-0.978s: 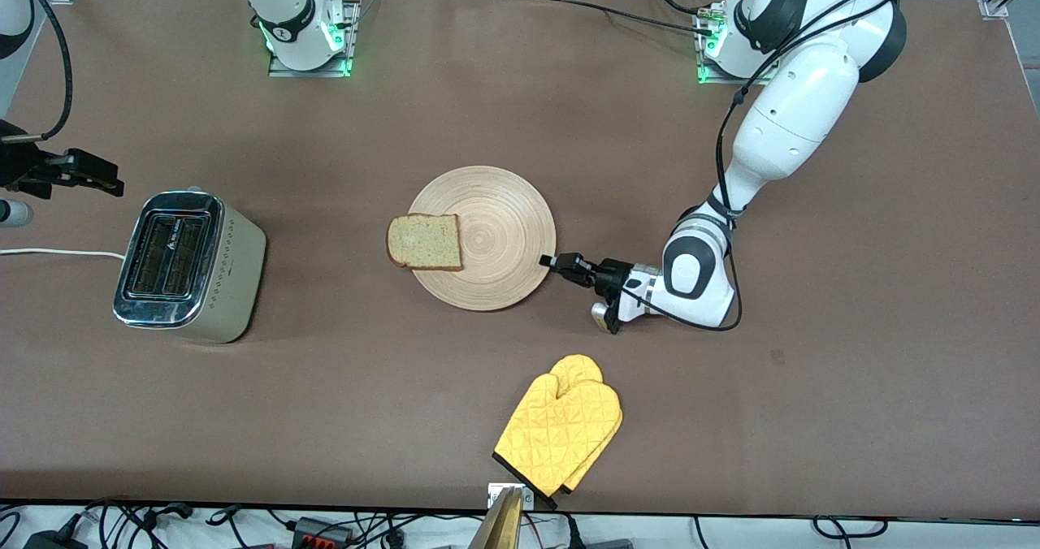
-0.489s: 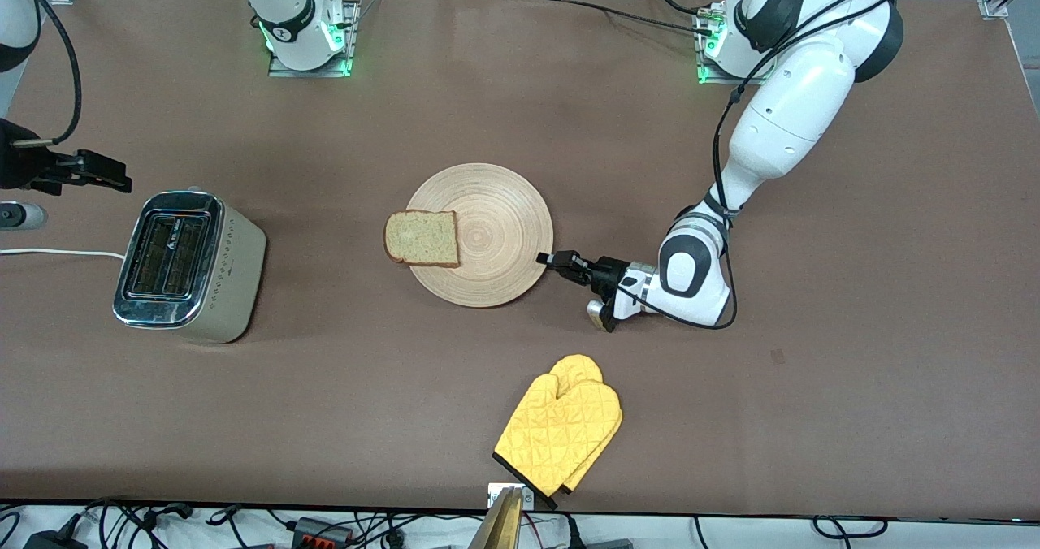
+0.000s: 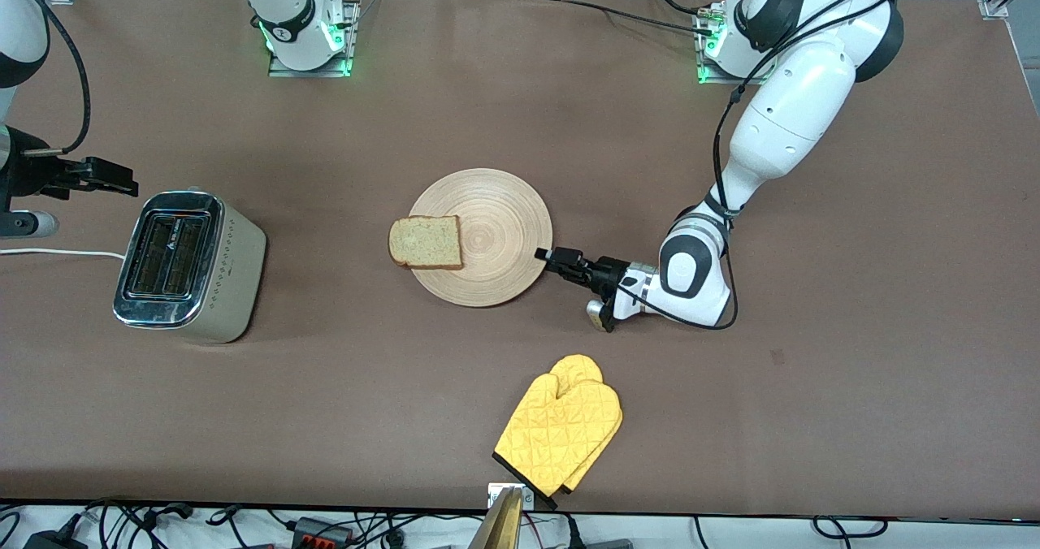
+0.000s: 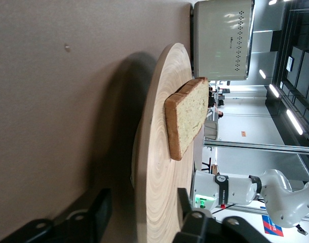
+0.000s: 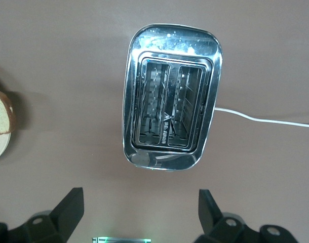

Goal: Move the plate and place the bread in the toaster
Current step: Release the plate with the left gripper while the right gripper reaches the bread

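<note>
The light-wood plate (image 3: 496, 208) lies mid-table with the bread (image 3: 425, 242) on its rim toward the right arm's end. My left gripper (image 3: 543, 254) is low at the plate's rim toward the left arm's end. In the left wrist view its open fingers straddle the plate (image 4: 159, 152) at the left gripper (image 4: 142, 197), one over the top, one apart below; the bread (image 4: 187, 116) and toaster (image 4: 223, 40) show there too. The cream toaster (image 3: 191, 266) stands at the right arm's end. My right gripper (image 3: 114, 179) hovers open and empty beside it, looking down on the toaster (image 5: 169, 114) from the right gripper (image 5: 139, 200).
A yellow quilted oven mitt (image 3: 561, 423) lies near the table's front edge, nearer the camera than the plate. The toaster's white cord (image 3: 57, 252) runs off the table's end. Bare brown table lies between the toaster and the plate.
My left gripper has opened partway at the plate's rim; the plate and bread shifted slightly and settled back. My right gripper has drifted closer to the toaster.
</note>
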Tool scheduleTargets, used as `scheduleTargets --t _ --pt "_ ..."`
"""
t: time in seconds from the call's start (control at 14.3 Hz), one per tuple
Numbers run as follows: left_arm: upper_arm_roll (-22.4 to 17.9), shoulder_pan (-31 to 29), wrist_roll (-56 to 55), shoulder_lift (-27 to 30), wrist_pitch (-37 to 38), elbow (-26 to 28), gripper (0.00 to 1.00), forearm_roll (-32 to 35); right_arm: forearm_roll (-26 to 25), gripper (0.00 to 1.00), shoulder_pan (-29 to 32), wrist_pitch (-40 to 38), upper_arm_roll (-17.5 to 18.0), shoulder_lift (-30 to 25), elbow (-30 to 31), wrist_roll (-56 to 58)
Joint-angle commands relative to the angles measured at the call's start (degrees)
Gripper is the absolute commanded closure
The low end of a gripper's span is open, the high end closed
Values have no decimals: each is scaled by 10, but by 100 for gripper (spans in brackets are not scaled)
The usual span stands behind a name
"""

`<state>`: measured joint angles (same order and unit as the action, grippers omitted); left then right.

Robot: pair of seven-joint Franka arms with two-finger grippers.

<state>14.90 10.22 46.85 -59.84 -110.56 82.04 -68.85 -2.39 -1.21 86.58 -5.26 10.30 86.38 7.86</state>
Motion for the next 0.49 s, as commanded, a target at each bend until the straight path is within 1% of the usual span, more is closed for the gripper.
scheduleTargets --t 0.0,0.14,0.28,0.42 --pt "-12 -6 0 5 5 -2 0 6 3 0 -2 -19 0 -2 -2 7" --pt "-26 -19 -1 16 12 -8 0 40 7 0 -15 -22 1 -1 -2 4" --pt "-27 -60 -2 18 53 -24 0 108 11 0 -29 -21 1 2 -3 -1" --pt "-26 -91 -5 18 110 -69 0 178 57 0 -32 -12 1 24 -2 -4"
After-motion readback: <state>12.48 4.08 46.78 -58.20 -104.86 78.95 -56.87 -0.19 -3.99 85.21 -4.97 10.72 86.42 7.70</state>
